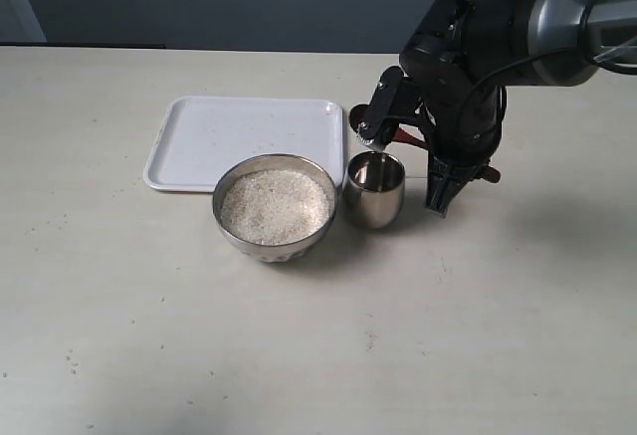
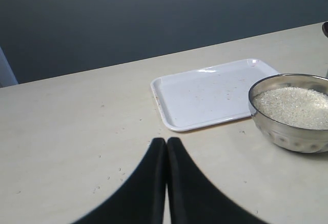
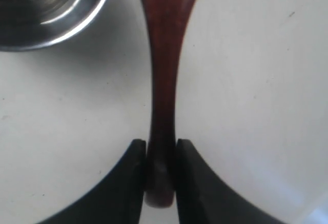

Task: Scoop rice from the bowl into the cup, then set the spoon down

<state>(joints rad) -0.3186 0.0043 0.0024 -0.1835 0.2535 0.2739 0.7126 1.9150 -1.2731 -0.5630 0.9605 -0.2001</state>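
The steel bowl (image 1: 227, 224) (image 2: 279, 131) holds a pale heap of rice (image 1: 274, 206) (image 2: 293, 106). Touching or almost touching its right side stands the small steel cup (image 1: 374, 206) (image 3: 51, 14), whose inside looks shiny and dark. My right gripper (image 1: 438, 199) (image 3: 161, 144) hangs just right of the cup, shut on the end of the reddish-brown spoon (image 3: 165, 55) handle. In the exterior view the spoon's dark round end shows behind the cup, with some of its red handle by the arm. The spoon's oval end is cut off in the right wrist view, so its load is hidden there. My left gripper (image 2: 166, 141) is shut and empty above the bare table.
A white tray (image 1: 249, 131) (image 2: 205, 96) lies flat behind the bowl with a few specks on it. Stray grains dot the table (image 1: 149, 335) near the left gripper. The bulky right arm (image 1: 478, 47) leans over the space behind the cup.
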